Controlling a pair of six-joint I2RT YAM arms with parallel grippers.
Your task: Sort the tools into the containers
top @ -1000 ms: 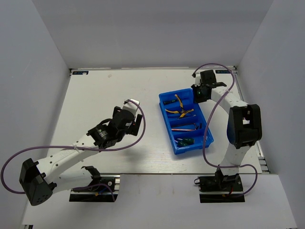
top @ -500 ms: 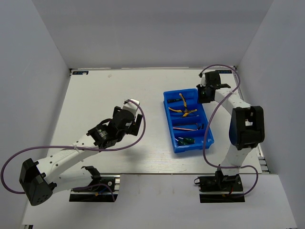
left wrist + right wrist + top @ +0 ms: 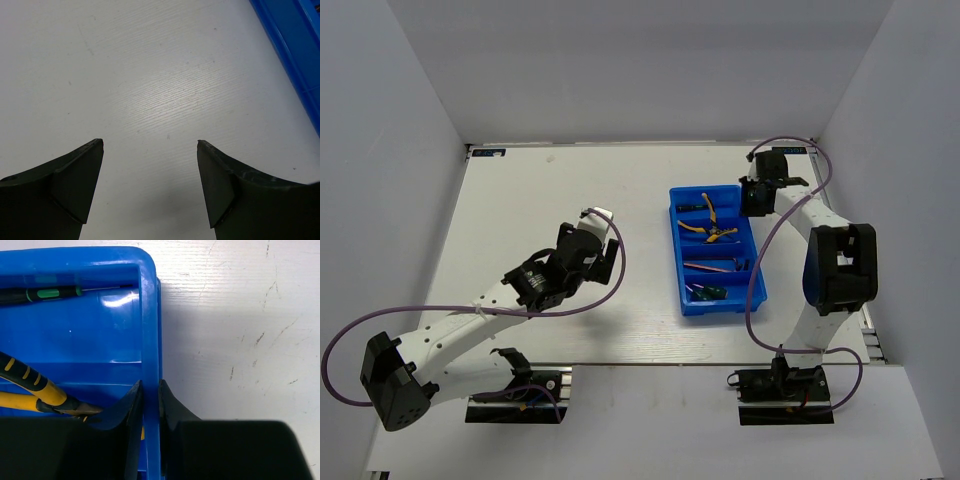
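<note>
The white, faintly scuffed table (image 3: 540,190) carries a single blue tray (image 3: 678,250), which rests flat on its right half, slightly askew, towards the far right corner

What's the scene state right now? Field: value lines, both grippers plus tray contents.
blue tray: right side of table, four compartments
left gripper: open, empty, over bare table left of the tray
right gripper: shut on the blue tray's right wall near the far corner, one finger inside, one outside
far compartment: screwdriver with green band
second compartment: yellow-handled pliers
third compartment: thin brownish tools, type unclear
near compartment: green-black tool
</note>
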